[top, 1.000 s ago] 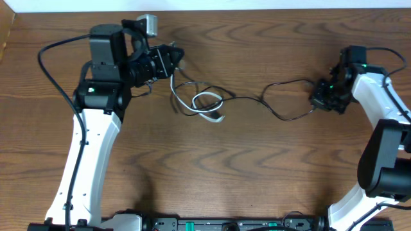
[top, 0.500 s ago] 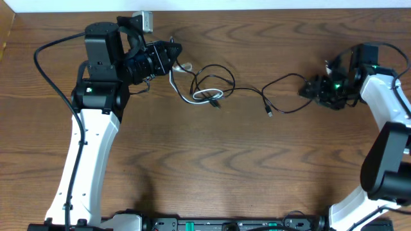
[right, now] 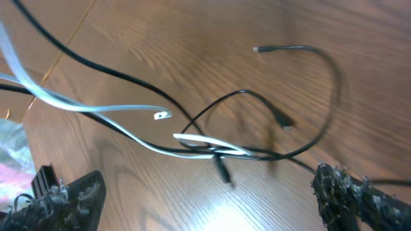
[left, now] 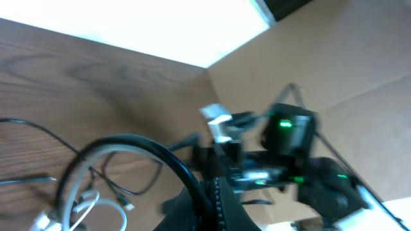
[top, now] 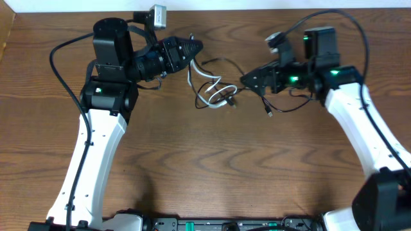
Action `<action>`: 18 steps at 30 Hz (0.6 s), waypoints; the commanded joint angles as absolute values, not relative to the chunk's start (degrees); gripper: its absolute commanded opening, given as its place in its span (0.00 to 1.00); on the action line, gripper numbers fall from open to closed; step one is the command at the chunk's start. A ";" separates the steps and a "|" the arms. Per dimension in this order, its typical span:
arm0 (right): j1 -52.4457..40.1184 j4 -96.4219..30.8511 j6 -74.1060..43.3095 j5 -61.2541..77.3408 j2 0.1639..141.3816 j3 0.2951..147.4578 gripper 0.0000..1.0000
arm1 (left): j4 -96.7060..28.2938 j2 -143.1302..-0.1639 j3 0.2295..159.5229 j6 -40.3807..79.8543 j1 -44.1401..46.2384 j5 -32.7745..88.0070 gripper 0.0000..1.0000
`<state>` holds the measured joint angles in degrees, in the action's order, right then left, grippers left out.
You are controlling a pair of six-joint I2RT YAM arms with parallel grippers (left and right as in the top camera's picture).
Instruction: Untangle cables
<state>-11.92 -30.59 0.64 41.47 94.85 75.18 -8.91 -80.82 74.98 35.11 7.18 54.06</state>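
Since L fingers [top: 191, 47] clamp shut on white cord [right: 205, 142] end, apparently as anchor, R fingers [right: 70, 192] hang wide open, empty, over black cord [right: 289, 46] crossing, prob. to tug it free.

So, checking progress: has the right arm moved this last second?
Yes. Above the brown wooden table, the right arm swung toward the middle, jaws open beside the black and white cords.
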 commanded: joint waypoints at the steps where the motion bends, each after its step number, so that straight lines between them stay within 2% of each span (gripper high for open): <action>1: -14.39 -27.79 -2.35 42.19 98.19 75.29 0.95 | -5.08 -79.15 75.66 42.89 7.11 61.39 0.07; 6: -17.32 -25.17 -2.94 42.39 100.03 75.29 0.89 | -3.70 -78.70 75.66 43.66 7.09 62.13 0.08; 7: -17.61 -25.12 -1.74 42.61 100.03 75.29 0.84 | -3.70 -78.70 75.66 43.66 7.09 62.15 0.08; 11: -18.94 -27.49 5.56 42.83 100.42 75.26 0.76 | -3.70 -78.70 75.66 43.81 7.09 62.37 0.07; 18: -20.08 -29.61 20.91 42.78 101.86 75.24 0.75 | -3.75 -78.70 75.66 43.79 7.05 62.39 0.08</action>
